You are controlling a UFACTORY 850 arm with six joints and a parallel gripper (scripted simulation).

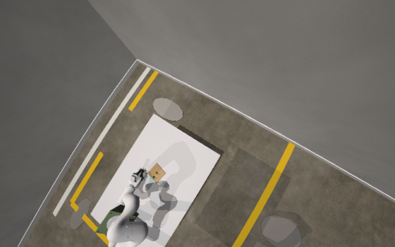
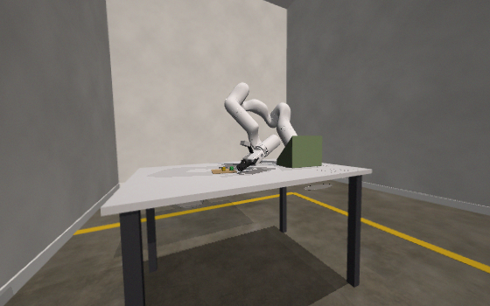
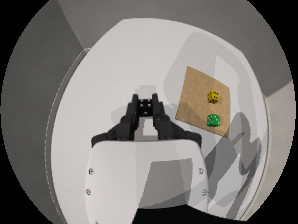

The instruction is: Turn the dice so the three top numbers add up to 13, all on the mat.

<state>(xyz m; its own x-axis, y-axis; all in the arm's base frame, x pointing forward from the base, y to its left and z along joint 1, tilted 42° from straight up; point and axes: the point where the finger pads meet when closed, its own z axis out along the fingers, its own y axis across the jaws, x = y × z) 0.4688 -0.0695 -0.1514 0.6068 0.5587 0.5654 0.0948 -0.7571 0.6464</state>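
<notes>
A tan square mat [image 1: 161,169] [image 2: 218,172] [image 3: 194,92] lies flat on the white table [image 1: 183,155] [image 2: 244,181]. A yellow die [image 1: 156,172] [image 2: 223,168] [image 3: 213,98] and a green die [image 1: 153,178] [image 2: 231,168] [image 3: 213,120] sit on the mat, the green one near its edge. My gripper [image 1: 142,173] [image 2: 241,167] [image 3: 145,101] is tilted low over the table just beside the mat. It is shut on a small third die, which is black with white pips.
A green block [image 2: 301,150] [image 1: 109,219] stands on the table at the arm's base, behind the mat. The table's edges are far from the mat on all sides.
</notes>
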